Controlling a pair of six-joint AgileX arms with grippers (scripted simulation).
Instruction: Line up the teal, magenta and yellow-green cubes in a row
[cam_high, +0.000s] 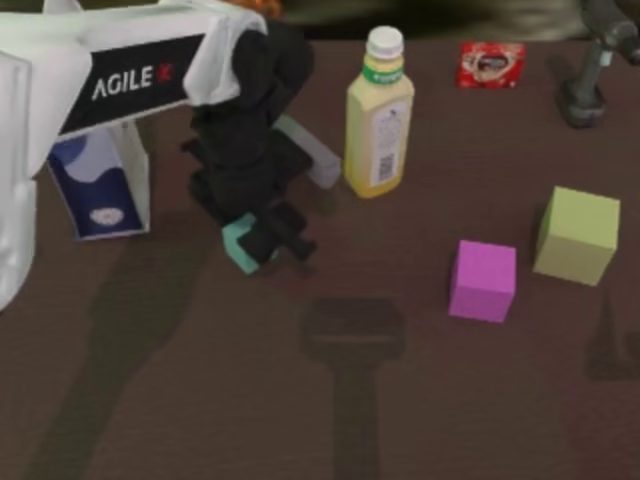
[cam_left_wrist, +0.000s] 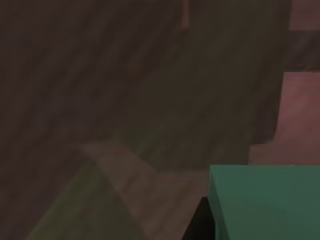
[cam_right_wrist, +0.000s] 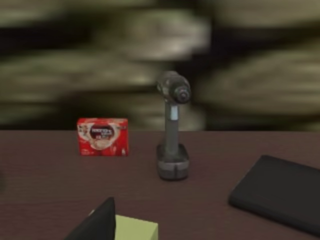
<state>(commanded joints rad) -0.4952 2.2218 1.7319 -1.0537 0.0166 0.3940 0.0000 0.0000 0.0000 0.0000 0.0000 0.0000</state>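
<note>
Dark brown wood-grain table (cam_high: 200, 400) runs under everything, with a blurred backdrop beyond its far edge. Largest of my three is the pale yellow-green matte cube (cam_high: 577, 235), well off toward the top view's right of my left pincer (cam_high: 262, 240); the mid-sized magenta matte cube (cam_high: 483, 280) sits just beside it, nearer to me. The small teal matte cube (cam_high: 240, 245) is right at my left pincer, between the black fingers as far as I can judge, and my wrist camera shows its teal face (cam_left_wrist: 265, 200) filling one corner. The fingers look closed against it, though their contact is mostly hidden, so I would call the hold likely rather than sure.

What could go wrong: a shallow or off-centre pinch could let the little cube twist or slip out during the carry, and the tall yellow juice bottle (cam_high: 380, 115) stands close enough behind my wrist to be clipped.

My left arm reaches in from the top view's upper left, wrist bent steeply down. My right arm is parked out of the top view at the right, its fingers' state unreadable.
</note>
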